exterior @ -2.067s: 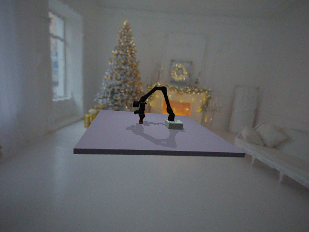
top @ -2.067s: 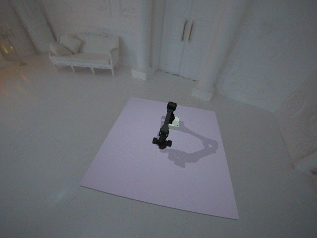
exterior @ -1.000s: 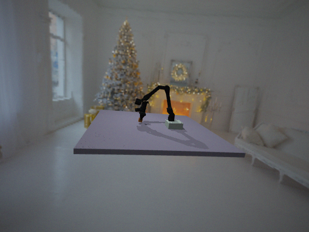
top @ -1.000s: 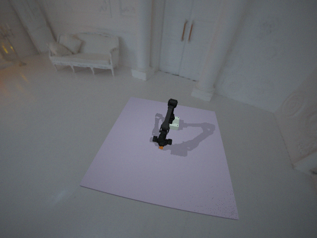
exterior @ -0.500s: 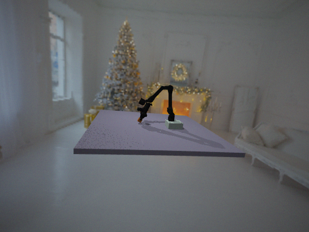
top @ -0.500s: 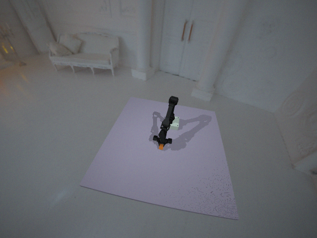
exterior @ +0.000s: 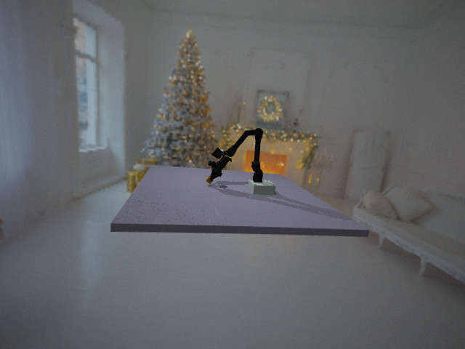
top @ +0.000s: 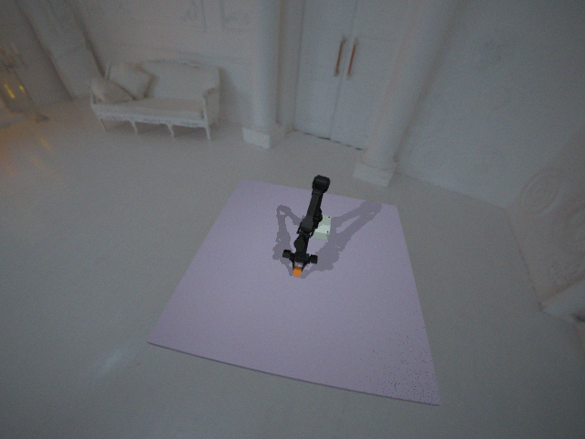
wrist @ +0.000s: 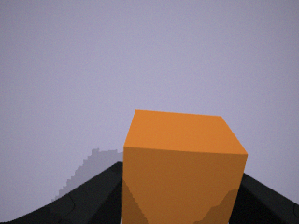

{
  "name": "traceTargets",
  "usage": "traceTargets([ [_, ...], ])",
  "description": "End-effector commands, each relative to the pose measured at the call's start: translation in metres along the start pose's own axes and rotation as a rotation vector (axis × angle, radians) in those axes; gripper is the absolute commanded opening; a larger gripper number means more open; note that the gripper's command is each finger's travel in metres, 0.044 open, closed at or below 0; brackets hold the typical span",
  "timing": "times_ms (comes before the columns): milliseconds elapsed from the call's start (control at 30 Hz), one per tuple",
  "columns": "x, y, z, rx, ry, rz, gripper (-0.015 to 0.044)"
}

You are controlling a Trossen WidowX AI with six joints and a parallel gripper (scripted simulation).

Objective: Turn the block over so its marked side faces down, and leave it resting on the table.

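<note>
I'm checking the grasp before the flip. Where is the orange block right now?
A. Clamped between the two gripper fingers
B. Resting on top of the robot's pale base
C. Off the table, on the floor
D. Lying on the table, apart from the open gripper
A: in the wrist view the orange block sits between the dark fingers, which press on its two sides, so the gripper is shut on it above the table.

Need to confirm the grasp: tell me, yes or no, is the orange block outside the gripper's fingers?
No: the wrist view shows the orange block clamped between both black fingers.
</note>
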State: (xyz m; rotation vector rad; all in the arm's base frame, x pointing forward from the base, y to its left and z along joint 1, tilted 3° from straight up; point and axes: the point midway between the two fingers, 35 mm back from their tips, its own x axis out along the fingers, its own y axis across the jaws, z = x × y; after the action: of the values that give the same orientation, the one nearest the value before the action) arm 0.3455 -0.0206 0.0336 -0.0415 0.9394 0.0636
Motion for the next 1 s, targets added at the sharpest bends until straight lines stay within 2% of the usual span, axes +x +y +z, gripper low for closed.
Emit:
traceTargets([
  [0,0.010,0.000,-0.003,0.000,-0.040,0.004,0.0000],
  [467,0.031,-0.002,-0.009,0.005,-0.232,0.004,0.0000],
  [967,0.026,0.000,-0.020,0.000,-0.434,0.005,0.0000],
])
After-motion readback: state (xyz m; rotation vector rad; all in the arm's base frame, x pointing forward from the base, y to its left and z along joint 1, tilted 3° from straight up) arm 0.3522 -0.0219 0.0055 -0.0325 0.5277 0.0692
